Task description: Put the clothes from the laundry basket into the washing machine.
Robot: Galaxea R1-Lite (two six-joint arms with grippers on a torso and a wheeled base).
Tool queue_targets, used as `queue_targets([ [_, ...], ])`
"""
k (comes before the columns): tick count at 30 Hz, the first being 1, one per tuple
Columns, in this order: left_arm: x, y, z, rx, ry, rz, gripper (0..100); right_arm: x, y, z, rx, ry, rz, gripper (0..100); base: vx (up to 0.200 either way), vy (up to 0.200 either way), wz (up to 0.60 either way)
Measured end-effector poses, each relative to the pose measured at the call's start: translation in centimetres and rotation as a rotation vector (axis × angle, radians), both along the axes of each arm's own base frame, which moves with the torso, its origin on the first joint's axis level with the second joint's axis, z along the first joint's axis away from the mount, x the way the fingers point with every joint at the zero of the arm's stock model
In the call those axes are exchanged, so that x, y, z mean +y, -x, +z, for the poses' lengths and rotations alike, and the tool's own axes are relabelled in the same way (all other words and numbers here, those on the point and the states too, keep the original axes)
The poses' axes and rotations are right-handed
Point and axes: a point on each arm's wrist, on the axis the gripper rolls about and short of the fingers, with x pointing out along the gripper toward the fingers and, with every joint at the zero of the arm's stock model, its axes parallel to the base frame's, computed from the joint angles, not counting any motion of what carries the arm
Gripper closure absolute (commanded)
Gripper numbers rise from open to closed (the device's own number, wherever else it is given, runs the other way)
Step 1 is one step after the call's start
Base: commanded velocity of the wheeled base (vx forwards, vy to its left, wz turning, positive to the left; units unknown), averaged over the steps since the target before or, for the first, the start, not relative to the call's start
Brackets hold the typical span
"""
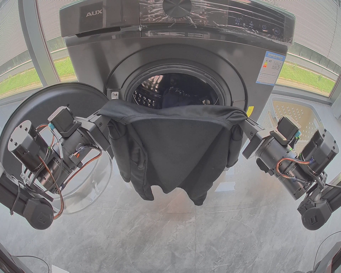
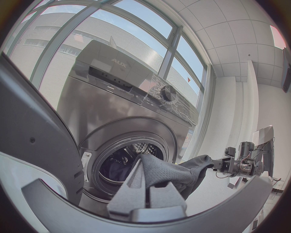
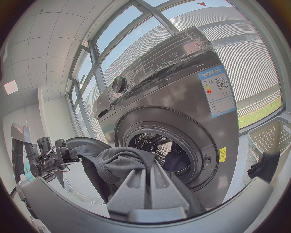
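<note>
Washing machines: one dark grey front-loading washing machine (image 1: pixel 177 53)
Doors: one round, glass-centred door (image 1: pixel 53 103)
Baskets: one cream perforated plastic laundry basket (image 1: pixel 302 113)
Clothes: one black fabric garment (image 1: pixel 174 149); one dark piece (image 3: pixel 265 165) on the basket rim; dark clothing (image 1: pixel 177 96) in the drum (image 1: pixel 145 94), number unclear
Grippers: two, left gripper (image 1: pixel 102 121) and right gripper (image 1: pixel 247 126)
Stickers: two, a blue-and-white label (image 1: pixel 270 67) and a small yellow sticker (image 1: pixel 250 111)
Dials: one round dark dial (image 1: pixel 177 7)

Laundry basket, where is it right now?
In the head view the laundry basket stands on the floor at the robot's right, beside the washing machine, beyond the right gripper.
</note>
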Motion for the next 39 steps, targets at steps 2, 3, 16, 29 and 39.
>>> queue_targets([
  [2,0.0,0.0,0.2,-0.008,0.004,0.001,100,0.0,0.0,0.1,-0.002,-0.002,0.000,100,0.000,0.000,0.00],
  [3,0.1,0.0,0.3,-0.012,0.006,0.003,100,-0.1,0.0,0.1,-0.004,-0.003,-0.003,100,0.000,0.000,0.00],
  [16,0.0,0.2,0.3,-0.010,0.005,-0.001,100,-0.4,-0.2,0.5,-0.017,-0.011,-0.015,100,0.000,0.000,0.00],
  [29,-3.2,0.7,-0.5,0.005,-0.019,-0.112,100,-0.5,0.0,-0.6,0.023,0.008,-0.014,100,0.000,0.000,0.00],
  [39,-5.8,0.3,-1.3,-0.005,-0.054,-0.174,100,1.4,0.9,-5.8,0.197,0.116,0.062,0,0.000,0.000,0.00],
])
